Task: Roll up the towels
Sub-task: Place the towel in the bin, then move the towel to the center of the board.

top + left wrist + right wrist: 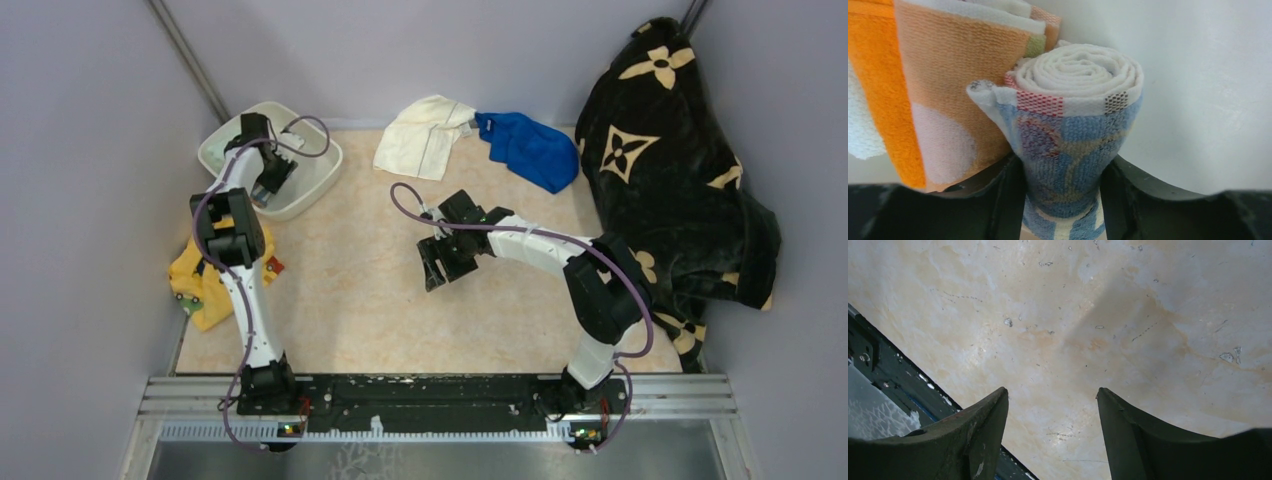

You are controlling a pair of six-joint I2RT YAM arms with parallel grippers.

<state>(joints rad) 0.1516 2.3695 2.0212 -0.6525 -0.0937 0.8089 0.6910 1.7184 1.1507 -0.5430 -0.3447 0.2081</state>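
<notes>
Your left arm (232, 228) reaches into the white tub (322, 160) at the far left corner of the counter (360, 300). In the left wrist view, the left jaws are pinching a rolled printed towel (1073, 125). It is gripped low on both sides and stands upright, with its white spiral end facing the camera. An orange-and-white cloth (923, 90) presses against the roll's left side, and the tub's pale wall is behind them.

Your right arm (540, 245) stretches toward the middle of the counter. The right jaws are spread wide with nothing between them, and only bare marbled counter shows in the gap.

The cream towel (425, 135) lies crumpled at the far edge. The blue towel (530, 148) is bunched just to its right, touching it. Neither is rolled. A black flowered blanket (680, 180) is heaped along the right side. A yellow cloth (200, 285) lies at the left edge, beside your left arm.
</notes>
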